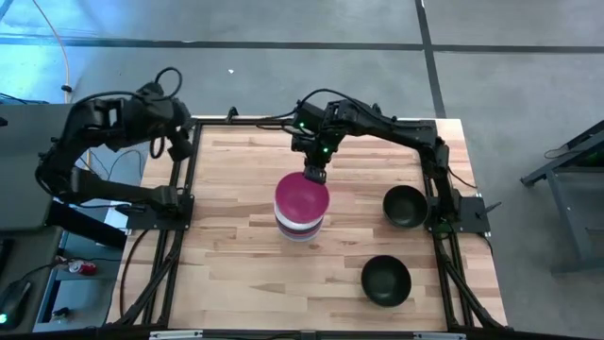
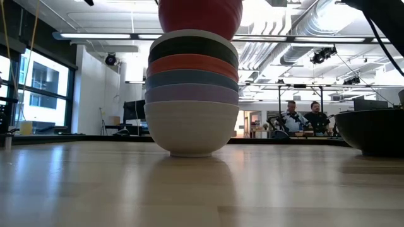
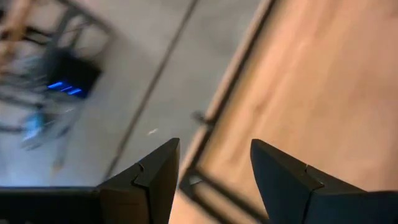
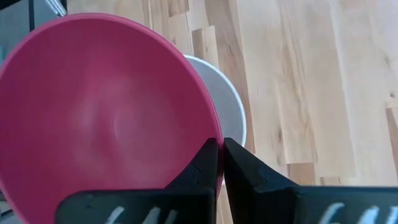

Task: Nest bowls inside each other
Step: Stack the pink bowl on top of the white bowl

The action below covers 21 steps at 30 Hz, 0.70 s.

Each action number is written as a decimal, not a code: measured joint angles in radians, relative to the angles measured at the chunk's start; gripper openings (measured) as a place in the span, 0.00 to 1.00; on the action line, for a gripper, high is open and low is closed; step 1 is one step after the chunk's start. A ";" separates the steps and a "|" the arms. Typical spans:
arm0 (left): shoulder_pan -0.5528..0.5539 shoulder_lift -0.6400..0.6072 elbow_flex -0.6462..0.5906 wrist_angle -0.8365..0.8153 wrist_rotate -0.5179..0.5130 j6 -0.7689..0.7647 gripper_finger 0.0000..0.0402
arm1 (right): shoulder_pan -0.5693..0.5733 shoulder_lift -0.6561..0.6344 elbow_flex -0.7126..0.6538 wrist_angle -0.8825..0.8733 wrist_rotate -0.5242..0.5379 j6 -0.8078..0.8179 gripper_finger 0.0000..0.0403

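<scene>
Two black bowls, nearest one [image 1: 386, 280] and its neighbour [image 1: 405, 206], are sitting loose, not yet nested. Mid-table, right gripper [image 1: 314, 174] is pinching magenta bowl's [image 1: 301, 199] rim above the stack [image 2: 192, 101]. Left gripper [image 3: 214, 171] is moving, gaping empty, off-table.

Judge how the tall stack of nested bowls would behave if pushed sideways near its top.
The stack of nested bowls probably tips rather than slides: it stands tall on the cream bottom bowl's narrow foot. The magenta bowl, pinched at its rim by the right gripper, sits high above the rest and would likely shift first. The smooth-looking bowls may slip against each other.
</scene>
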State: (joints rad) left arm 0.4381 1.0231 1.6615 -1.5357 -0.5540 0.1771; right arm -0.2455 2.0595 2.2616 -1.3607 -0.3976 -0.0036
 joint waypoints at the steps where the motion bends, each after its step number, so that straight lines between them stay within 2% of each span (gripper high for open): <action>1: 0.000 -0.008 0.000 0.008 0.050 0.003 0.46 | 0.000 0.000 0.000 0.003 0.001 0.000 0.00; 6: 0.000 -0.055 0.000 0.088 0.285 0.037 0.46 | -0.001 0.000 0.000 0.035 0.001 0.023 0.00; 9: 0.000 -0.079 0.000 0.135 0.392 0.052 0.46 | -0.001 0.000 0.000 0.040 0.000 0.025 0.00; 16: 0.000 -0.114 0.000 0.157 0.512 0.055 0.46 | -0.001 0.000 0.000 0.052 0.015 0.031 0.00; 21: 0.000 -0.120 0.000 0.157 0.529 0.052 0.46 | -0.001 0.030 -0.001 0.058 0.013 0.049 0.00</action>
State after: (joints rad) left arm 0.4381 0.9035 1.6615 -1.3788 -0.0249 0.2294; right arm -0.2462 2.0893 2.2608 -1.3023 -0.3846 0.0455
